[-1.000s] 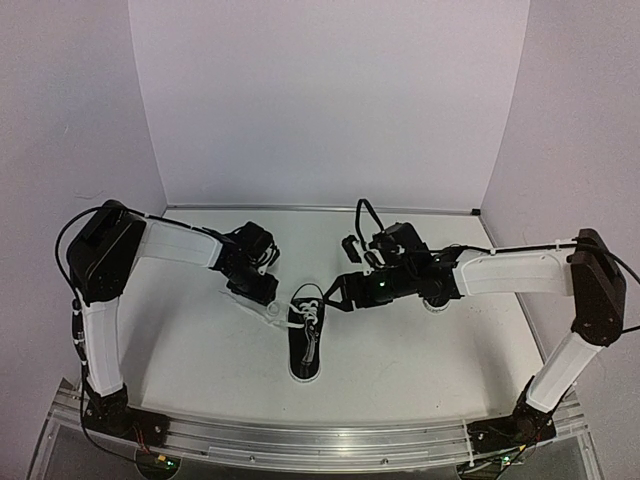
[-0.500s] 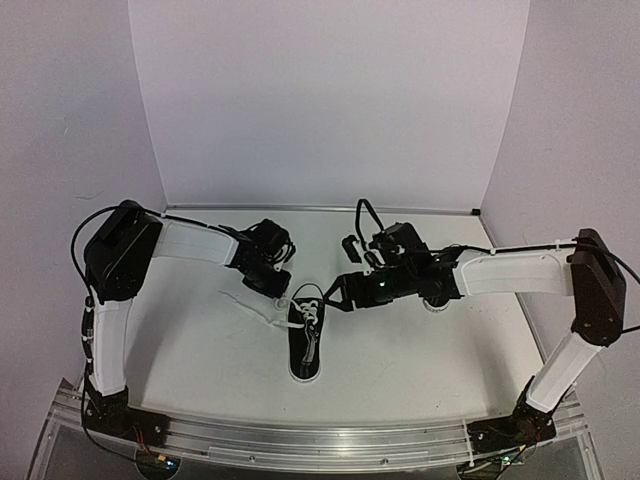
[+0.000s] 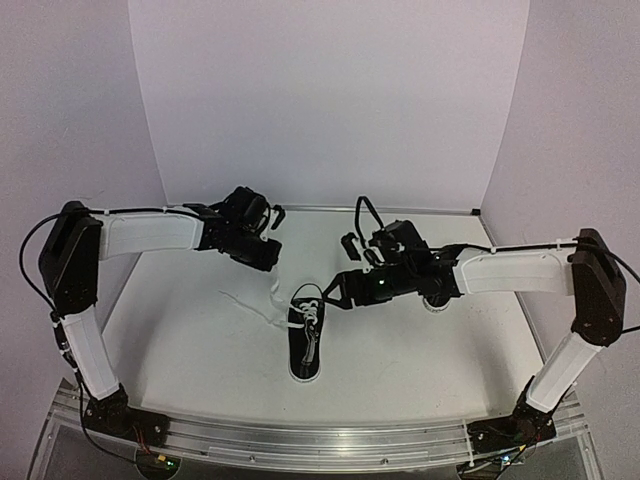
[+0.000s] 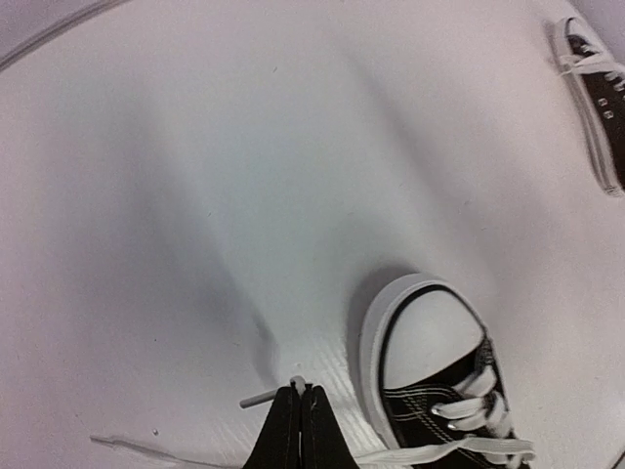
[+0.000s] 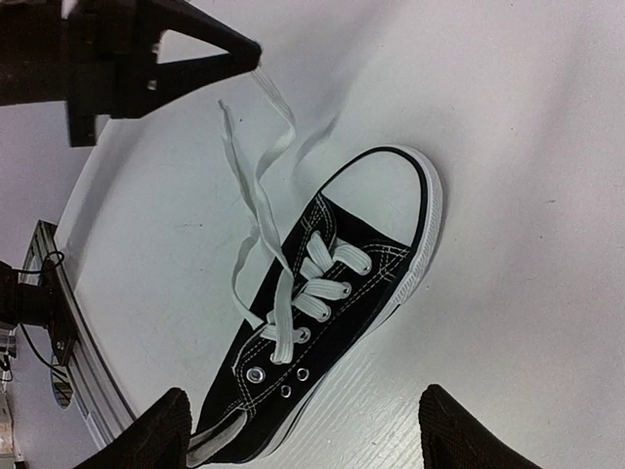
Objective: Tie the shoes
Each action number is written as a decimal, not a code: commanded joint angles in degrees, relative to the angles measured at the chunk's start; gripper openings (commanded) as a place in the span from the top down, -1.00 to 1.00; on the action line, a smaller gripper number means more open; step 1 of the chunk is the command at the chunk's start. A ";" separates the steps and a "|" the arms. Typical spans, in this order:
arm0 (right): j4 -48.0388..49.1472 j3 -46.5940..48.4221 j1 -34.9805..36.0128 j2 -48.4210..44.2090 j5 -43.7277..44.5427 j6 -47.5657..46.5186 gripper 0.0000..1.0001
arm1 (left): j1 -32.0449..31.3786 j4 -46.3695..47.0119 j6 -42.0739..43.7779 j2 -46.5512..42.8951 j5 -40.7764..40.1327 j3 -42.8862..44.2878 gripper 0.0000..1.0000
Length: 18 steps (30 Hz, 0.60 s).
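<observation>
One shoe (image 3: 304, 342), black with a white sole, lies mid-table with its toe toward the far edge. In the right wrist view the shoe (image 5: 337, 303) has its loose white lace (image 5: 256, 195) trailing away. My left gripper (image 3: 271, 263) hovers behind and left of the shoe, shut on the lace's end. In the left wrist view my left gripper (image 4: 299, 393) pinches the lace tip (image 4: 260, 399) beside the toe cap (image 4: 430, 342). My right gripper (image 5: 317, 440) stands open by the toe, nothing between its fingers (image 5: 161, 435). A second shoe (image 4: 598, 93) shows at the frame's corner.
White walls close the table (image 3: 200, 350) at the back and both sides. A metal rail (image 3: 300, 440) runs along the near edge. The right arm (image 3: 500, 272) reaches in low from the right. A slack stretch of lace (image 3: 248, 303) lies left of the shoe.
My left gripper has shut on the lace end and moved up and back toward the far left, drawing the lace along. The right arm and the shoe have not moved.
</observation>
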 commanded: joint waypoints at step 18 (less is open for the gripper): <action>12.63 12.53 0.28 4.32 -7.29 -3.17 -0.20 | -2.35 8.26 -2.19 -19.87 23.22 -2.57 1.00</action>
